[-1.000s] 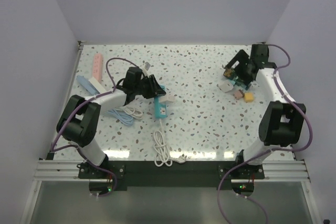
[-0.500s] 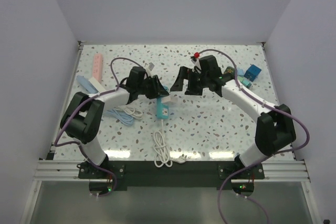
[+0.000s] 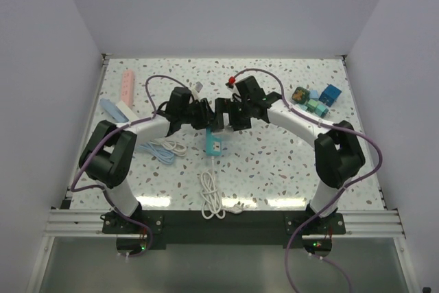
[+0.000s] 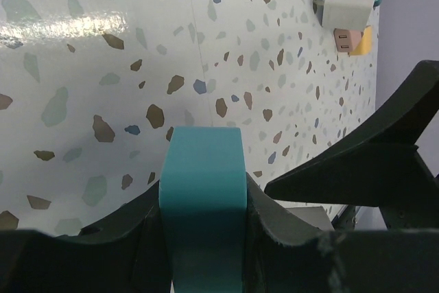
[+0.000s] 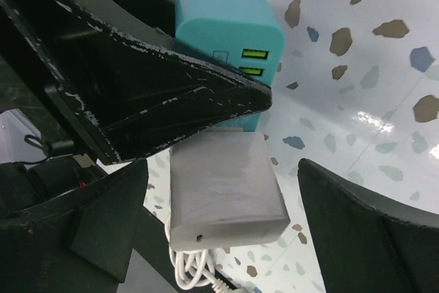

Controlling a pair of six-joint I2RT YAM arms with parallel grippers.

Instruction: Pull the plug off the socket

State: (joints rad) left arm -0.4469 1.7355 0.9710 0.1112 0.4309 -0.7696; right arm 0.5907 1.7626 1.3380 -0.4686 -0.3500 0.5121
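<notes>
Top external, speckled table, lavender walls, teal socket mid-table

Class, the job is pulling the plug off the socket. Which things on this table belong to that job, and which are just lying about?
Belong: teal socket block, white plug in it, the block's white cable.
Lying about: pink power strip, pale blue strip, light blue cable, coloured adapters at the far right.
</notes>
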